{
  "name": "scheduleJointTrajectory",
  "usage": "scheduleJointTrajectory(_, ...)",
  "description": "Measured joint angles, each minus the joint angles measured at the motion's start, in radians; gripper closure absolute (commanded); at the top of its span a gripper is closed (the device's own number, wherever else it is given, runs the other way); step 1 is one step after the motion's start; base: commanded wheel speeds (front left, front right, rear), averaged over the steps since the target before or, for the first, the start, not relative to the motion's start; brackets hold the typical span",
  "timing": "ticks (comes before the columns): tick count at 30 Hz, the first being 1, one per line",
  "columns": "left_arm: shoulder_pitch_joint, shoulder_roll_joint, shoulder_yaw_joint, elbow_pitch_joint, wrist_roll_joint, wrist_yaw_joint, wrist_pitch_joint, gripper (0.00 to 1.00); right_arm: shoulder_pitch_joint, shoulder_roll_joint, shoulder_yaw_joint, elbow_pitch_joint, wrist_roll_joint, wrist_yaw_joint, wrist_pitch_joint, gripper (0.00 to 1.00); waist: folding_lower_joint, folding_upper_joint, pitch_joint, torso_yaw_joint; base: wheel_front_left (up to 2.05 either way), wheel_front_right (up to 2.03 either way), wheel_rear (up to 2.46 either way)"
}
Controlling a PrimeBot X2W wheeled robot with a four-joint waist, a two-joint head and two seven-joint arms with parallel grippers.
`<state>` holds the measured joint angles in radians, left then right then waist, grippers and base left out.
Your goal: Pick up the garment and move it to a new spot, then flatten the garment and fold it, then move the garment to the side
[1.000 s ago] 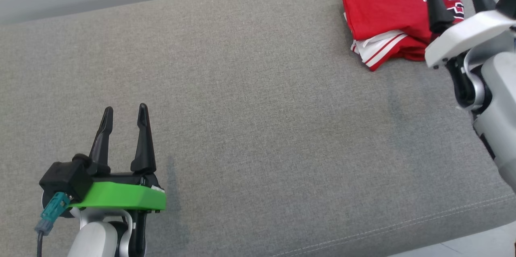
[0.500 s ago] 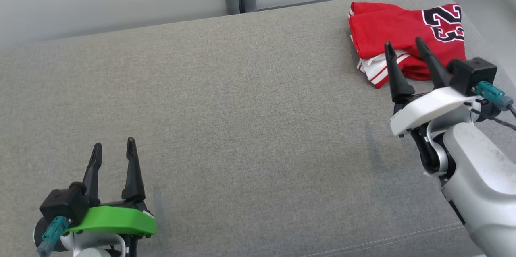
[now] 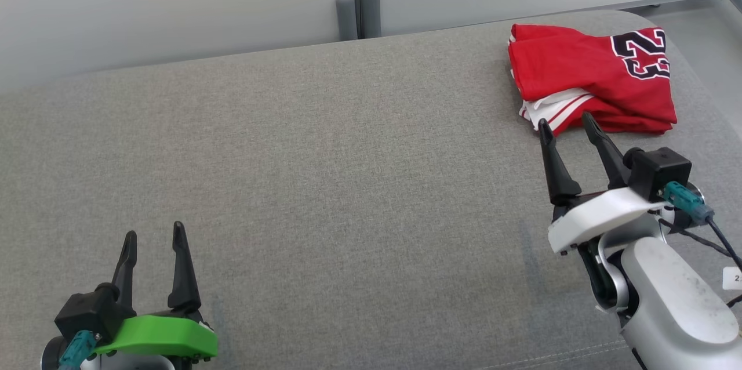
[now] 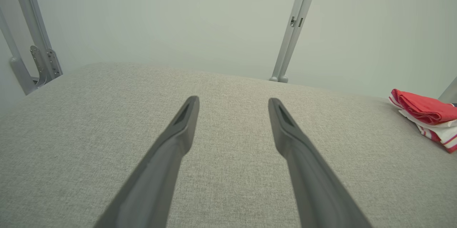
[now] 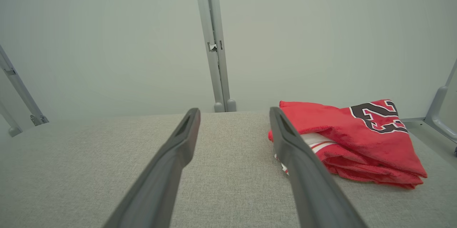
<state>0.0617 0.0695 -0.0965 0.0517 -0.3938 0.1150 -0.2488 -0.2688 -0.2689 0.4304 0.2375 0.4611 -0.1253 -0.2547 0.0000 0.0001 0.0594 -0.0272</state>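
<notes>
Right gripper (image 3: 564, 119), fingers spread and empty, has drawn back from the folded red garment (image 3: 585, 71) at the bench's (image 3: 348, 155) far right end; left gripper (image 3: 153, 229) likewise spread, empty; task looks finished.

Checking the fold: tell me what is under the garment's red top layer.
On the garment, a white layer with red stripes pokes out under the red top layer at its near edge, more red below. It lies on the grey cushion. Inner folds are covered.
</notes>
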Motion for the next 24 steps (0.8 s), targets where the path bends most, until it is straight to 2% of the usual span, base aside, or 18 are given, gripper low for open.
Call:
scheduleJointTrajectory(10,0.005,-0.014,0.018,-0.030,0.022,0.001,-0.003,0.00,0.107,0.052,-0.046,-0.022,-0.059,0.000,0.000,0.00,0.0000,0.0000,-0.021,0.002,0.00,0.00,0.00)
scheduleJointTrajectory(24,0.045,-0.018,0.021,-0.026,0.025,0.001,-0.003,0.00,0.157,0.081,-0.061,-0.037,-0.120,0.000,0.000,0.00,0.0000,-0.0001,-0.035,0.001,0.00,0.00,0.00)
